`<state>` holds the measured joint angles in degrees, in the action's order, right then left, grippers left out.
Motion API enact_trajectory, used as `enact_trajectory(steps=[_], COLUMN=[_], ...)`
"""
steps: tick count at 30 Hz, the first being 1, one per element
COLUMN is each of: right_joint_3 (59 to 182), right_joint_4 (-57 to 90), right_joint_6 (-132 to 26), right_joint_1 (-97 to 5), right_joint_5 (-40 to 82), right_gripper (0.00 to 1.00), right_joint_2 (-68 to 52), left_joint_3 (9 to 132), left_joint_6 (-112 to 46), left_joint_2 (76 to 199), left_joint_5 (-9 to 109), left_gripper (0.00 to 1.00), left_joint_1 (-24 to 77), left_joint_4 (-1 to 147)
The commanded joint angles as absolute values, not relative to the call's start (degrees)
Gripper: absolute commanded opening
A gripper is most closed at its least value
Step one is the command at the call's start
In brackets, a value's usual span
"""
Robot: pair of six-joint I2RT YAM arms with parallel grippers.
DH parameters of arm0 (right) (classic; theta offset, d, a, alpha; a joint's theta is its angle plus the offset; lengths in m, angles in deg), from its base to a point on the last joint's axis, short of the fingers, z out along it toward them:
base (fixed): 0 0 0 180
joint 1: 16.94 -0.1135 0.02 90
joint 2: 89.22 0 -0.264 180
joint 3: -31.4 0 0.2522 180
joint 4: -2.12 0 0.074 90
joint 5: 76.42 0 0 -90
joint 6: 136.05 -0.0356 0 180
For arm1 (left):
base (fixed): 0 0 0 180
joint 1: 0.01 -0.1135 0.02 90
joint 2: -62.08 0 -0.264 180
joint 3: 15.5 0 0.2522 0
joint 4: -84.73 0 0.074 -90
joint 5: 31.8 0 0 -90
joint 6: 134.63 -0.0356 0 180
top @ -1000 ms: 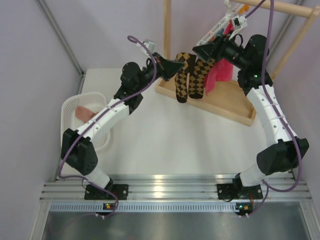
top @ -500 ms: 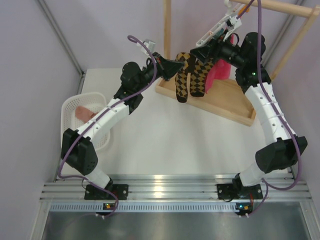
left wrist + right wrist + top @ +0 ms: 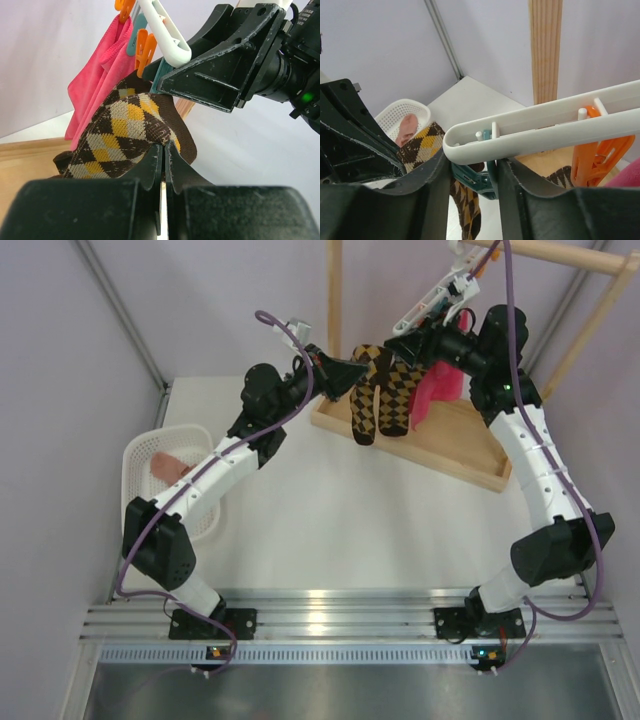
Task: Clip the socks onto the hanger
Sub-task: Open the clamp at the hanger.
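Two brown and yellow diamond-check socks hang over the wooden tray. My left gripper is shut on the cuff of one sock and holds it up just under the end of the white hanger. The pinch shows in the left wrist view. My right gripper is closing on the teal clip at the end of the hanger bar, one finger on each side. An orange clip hangs further along the bar. The second sock's top is hidden behind the right gripper.
A bright pink cloth hangs from the hanger behind the socks. The wooden rack has a post, a top rail and a tray base. A white basket with a peach-pink sock stands at the left.
My right gripper has barely moved at the hanger end. The left gripper and its sock have stayed put.
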<state>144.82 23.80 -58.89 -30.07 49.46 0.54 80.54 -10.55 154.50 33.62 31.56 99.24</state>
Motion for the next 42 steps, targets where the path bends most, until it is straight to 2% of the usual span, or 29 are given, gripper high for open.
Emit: enact_trajectory(steps=[1, 6, 9, 16, 30, 42], right_joint_3=[148.34, 149.04, 149.57, 149.57, 145.97, 145.35], right_joint_4=[22.12, 21.15, 20.45, 18.78, 11.22, 10.43], right_joint_6=[-58.52, -61.42, -64.32, -72.75, -98.15, -102.21], right_joint_1=[-31.00, -31.09, -31.00, -30.92, -28.89, -28.72], right_joint_5=[47.33, 47.24, 47.07, 46.63, 48.21, 48.65], right_gripper=[0.30, 0.08, 0.00, 0.00, 0.00, 0.00], right_joint_2=[0.70, 0.96, 0.96, 1.31, 4.21, 4.56], left_joint_3=[82.55, 81.32, 78.60, 71.91, 72.44, 73.31], left_joint_6=[-11.32, -12.20, -13.17, -14.75, -13.78, -15.37], left_joint_2=[154.19, 153.31, 151.21, 146.98, 150.23, 151.20], left_joint_5=[33.24, 32.10, 32.45, 32.80, 33.94, 35.26], left_gripper=[0.00, 0.00, 0.00, 0.00, 0.00, 0.00], left_joint_1=[31.36, 31.36, 31.19, 31.01, 30.92, 31.01], left_joint_4=[101.64, 101.73, 102.95, 104.37, 115.97, 117.11])
